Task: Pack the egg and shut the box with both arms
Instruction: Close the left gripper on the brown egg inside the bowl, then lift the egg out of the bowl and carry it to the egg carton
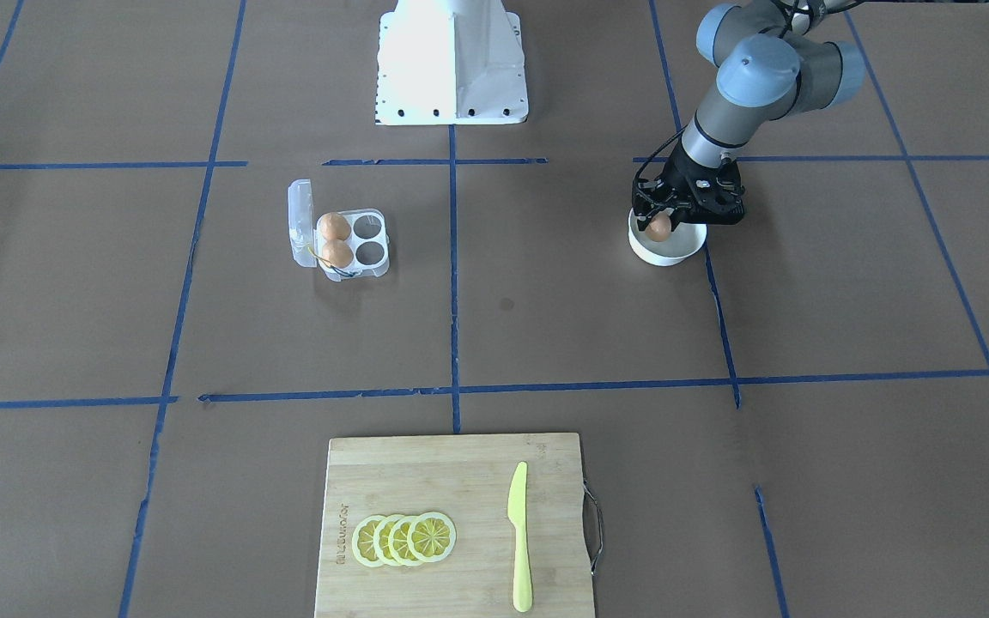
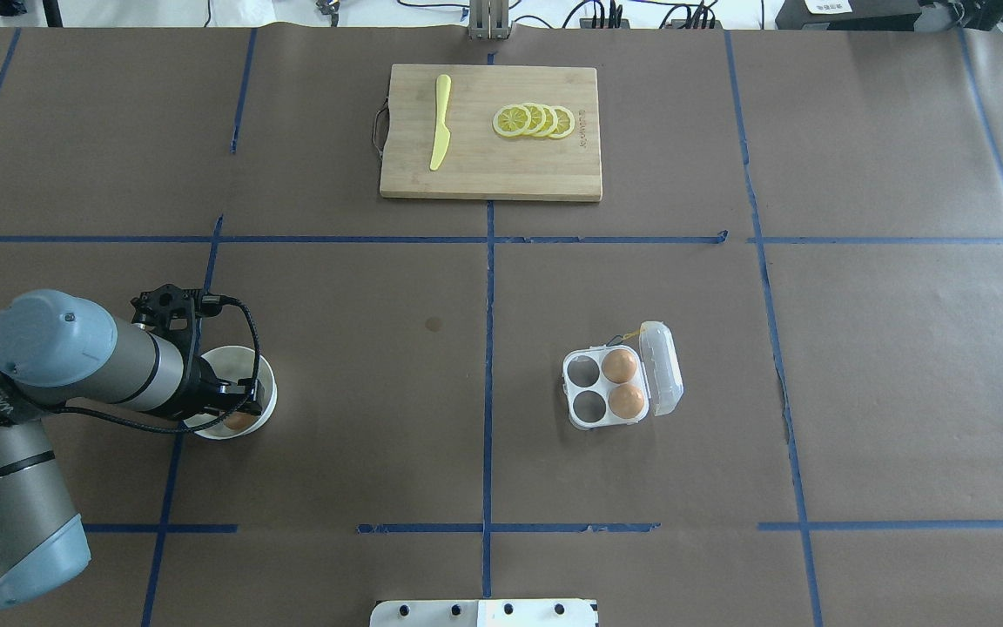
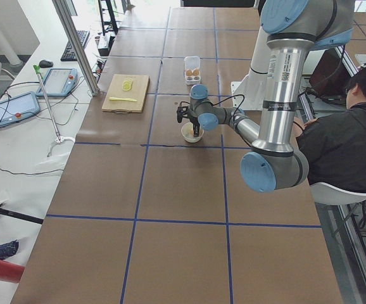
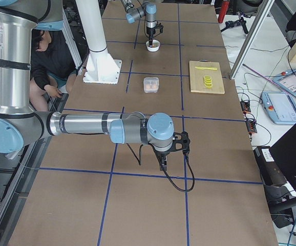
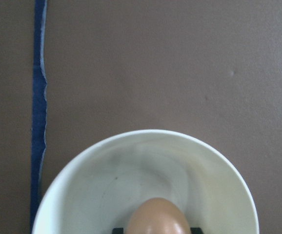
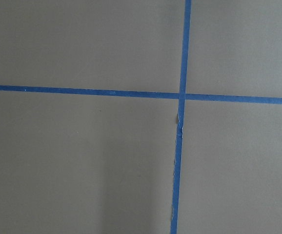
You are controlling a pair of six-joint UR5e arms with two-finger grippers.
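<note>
"Three eggs, by your count?"

"Three. One egg [image 5: 158, 218] is pinched between the two fingers of the left gripper [image 1: 659, 225], which are closed in against its sides; the two other eggs [image 1: 333, 226] sit in the box [image 1: 379, 259], well apart from those fingers."

"And under the fingers?"

"One white bowl [image 1: 668, 255], right beneath them; the egg is inside its rim, though I cannot tell whether it touches the bottom."

"How full is the box?"

"Four cups; two are filled, on the side away from the fingers, and the two empty cups [image 1: 367, 226] are on the side nearer them; the one clear lid [image 1: 298, 215] stands open on the far side, hinged back."

"The second arm?"

"One more, yes; the right gripper [image 4: 163, 163] hangs over the table [image 4: 138, 200] by a line of blue tape [image 4: 153, 177], far from both box and bowl; its fingers are wide apart."

"Anything else?"

"One cutting board [image 1: 460, 481], well away from either pair of fingers; it carries four lemon slices [image 1: 404, 539] overlapped in a row, and one yellow knife [image 1: 518, 536] near them, not touching."
</note>
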